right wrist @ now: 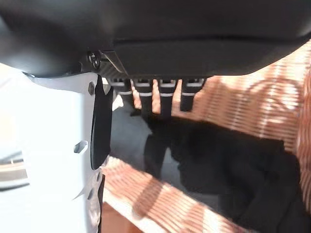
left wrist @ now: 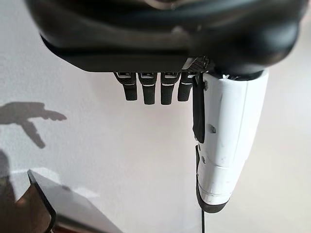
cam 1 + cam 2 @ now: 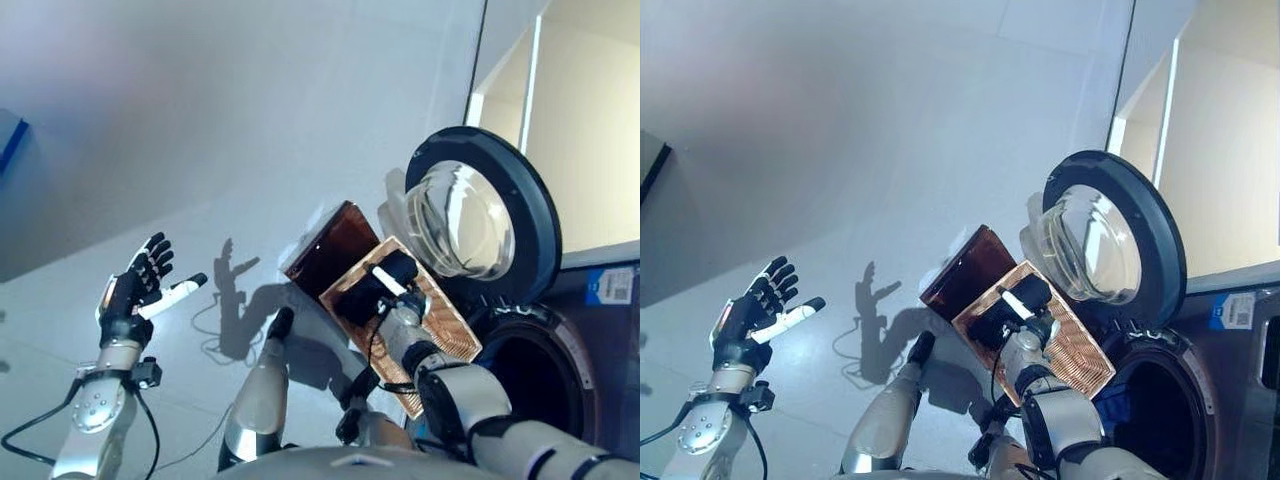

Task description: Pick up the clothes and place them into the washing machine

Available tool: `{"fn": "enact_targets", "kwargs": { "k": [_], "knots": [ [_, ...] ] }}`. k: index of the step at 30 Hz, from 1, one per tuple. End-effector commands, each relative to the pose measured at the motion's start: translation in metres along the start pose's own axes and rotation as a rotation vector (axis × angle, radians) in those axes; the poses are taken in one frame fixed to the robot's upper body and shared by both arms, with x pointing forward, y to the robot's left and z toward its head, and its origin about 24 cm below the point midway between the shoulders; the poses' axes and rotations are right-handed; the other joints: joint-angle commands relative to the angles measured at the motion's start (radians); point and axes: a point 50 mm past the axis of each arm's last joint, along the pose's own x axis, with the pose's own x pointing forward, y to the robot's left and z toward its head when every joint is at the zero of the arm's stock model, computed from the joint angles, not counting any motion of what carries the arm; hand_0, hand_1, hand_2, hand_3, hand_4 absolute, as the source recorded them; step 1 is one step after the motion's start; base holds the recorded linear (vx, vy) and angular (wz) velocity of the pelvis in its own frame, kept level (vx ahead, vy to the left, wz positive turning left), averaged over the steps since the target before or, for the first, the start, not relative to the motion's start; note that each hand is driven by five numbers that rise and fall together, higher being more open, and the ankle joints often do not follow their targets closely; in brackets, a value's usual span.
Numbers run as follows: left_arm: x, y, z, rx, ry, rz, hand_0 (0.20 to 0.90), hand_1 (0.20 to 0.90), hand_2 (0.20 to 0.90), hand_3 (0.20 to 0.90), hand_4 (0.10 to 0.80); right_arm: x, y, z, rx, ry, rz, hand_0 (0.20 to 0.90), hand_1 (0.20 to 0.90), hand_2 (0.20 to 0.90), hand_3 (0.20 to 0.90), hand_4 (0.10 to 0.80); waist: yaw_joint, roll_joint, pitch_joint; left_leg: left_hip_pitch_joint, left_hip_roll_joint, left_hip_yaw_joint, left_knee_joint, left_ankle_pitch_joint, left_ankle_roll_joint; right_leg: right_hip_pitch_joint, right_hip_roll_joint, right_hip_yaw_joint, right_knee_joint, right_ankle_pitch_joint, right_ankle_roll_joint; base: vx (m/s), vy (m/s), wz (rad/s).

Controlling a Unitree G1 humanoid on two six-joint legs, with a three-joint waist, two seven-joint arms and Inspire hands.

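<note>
Risk noted: could close the right hand [image 3: 385, 290] on basket [image 3: 445, 322] weave rather than cloth, or drop dark clothes [image 1: 233, 165] short of the drum mouth [image 3: 540, 375], blocked by the open door [image 3: 480, 215].

Right fingers straight, apart, clamped on nothing, poised over the clothes lying in the basket. Left hand [image 3: 135, 290] raised far left, fingers spread, empty.

Counted: one basket, one washing machine [image 3: 600, 400], one dark heap; separate garments impossible to tell.
</note>
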Motion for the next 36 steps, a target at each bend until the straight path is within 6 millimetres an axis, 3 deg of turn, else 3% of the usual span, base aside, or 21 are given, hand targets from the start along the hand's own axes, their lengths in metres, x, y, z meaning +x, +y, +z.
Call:
{"fn": "enact_targets", "kwargs": {
  "k": [1,20,36],
  "knots": [
    [-0.001,0.000,0.048,0.057,-0.228,-0.057,0.900,0.900,0.900,0.900,0.800,-0.009,0.022,0.011,0.077,-0.052,0.003,0.900,0.900,0.900,0.900,0.800,0.030,-0.003,-0.037,-0.045,0.019,0.001,0.021,-0.011,-0.049,-0.006,-0.162,0.049,0.019,0.102,0.126,-0.015,-0.012,0.23],
    [0.008,-0.016,0.071,0.064,-0.337,-0.097,0.900,0.900,0.900,0.900,0.800,-0.014,0.030,0.022,0.137,0.009,-0.146,0.900,0.900,0.900,0.900,0.800,0.074,0.019,0.019,-0.150,-0.010,-0.053,0.078,-0.024,-0.052,-0.038,-0.165,-0.006,0.036,0.093,0.126,-0.012,-0.011,0.10],
    [0.009,-0.018,0.079,0.030,-0.376,-0.090,0.900,0.900,0.900,0.900,0.800,-0.012,0.023,0.020,0.093,0.007,-0.201,0.900,0.900,0.900,0.900,0.800,0.051,0.031,0.050,-0.195,-0.016,-0.049,0.112,-0.030,-0.046,-0.078,-0.169,0.008,0.050,0.087,0.123,-0.002,0.000,0.01]
  ]
}}
